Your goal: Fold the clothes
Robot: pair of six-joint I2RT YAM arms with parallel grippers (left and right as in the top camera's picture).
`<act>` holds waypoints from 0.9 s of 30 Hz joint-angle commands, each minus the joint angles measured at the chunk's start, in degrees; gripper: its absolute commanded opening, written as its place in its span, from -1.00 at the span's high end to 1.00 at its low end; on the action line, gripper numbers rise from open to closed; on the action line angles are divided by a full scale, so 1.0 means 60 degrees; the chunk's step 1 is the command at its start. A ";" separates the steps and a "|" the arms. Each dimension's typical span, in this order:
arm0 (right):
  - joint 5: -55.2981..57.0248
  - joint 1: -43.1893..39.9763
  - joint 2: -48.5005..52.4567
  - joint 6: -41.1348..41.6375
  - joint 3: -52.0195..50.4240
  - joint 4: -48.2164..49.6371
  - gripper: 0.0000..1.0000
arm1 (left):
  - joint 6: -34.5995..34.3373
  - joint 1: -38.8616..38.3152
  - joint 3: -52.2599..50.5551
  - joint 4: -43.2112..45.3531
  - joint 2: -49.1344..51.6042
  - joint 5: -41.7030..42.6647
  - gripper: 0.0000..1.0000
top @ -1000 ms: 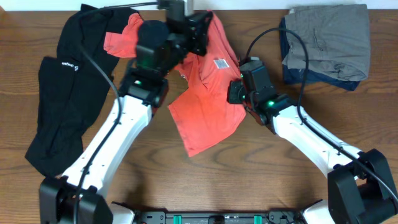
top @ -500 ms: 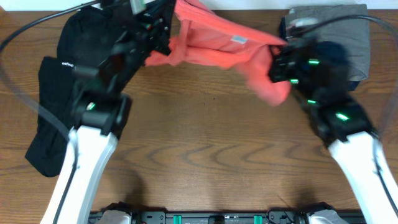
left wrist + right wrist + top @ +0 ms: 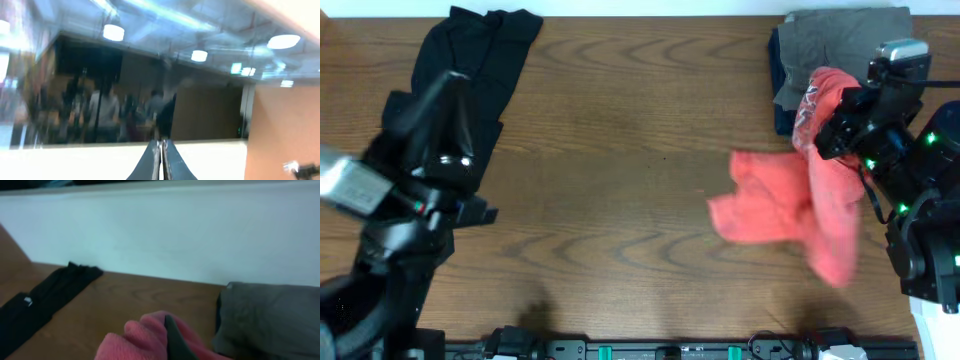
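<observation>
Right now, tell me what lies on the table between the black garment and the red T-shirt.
Nothing: the overhead view shows only bare wooden table between the black garment and the red T-shirt.

Open-plan lab or office hall

A wood-grain worktop point(image 3: 620, 120) backs onto a white partition wall point(image 3: 200, 230). Above it, the left wrist view shows a big, blurred room with round ceiling lights point(image 3: 113, 32) and people point(image 3: 105, 112) standing in a group
</observation>
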 commanded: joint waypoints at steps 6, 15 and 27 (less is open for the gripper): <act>-0.1308 0.0208 0.1453 -0.0135 0.0226 0.0025 0.98 | 0.0182 0.0022 -0.0106 -0.2353 0.1166 -0.0076 0.88; -0.0630 0.1300 0.3319 0.0510 0.0226 0.2193 0.98 | 0.0769 0.0022 -0.0106 -0.4302 0.2874 -0.0084 0.88; 0.1421 0.1847 0.7348 0.1818 0.0229 0.6459 0.96 | 0.1202 0.0022 -0.0171 -0.5158 0.4951 -0.0080 0.88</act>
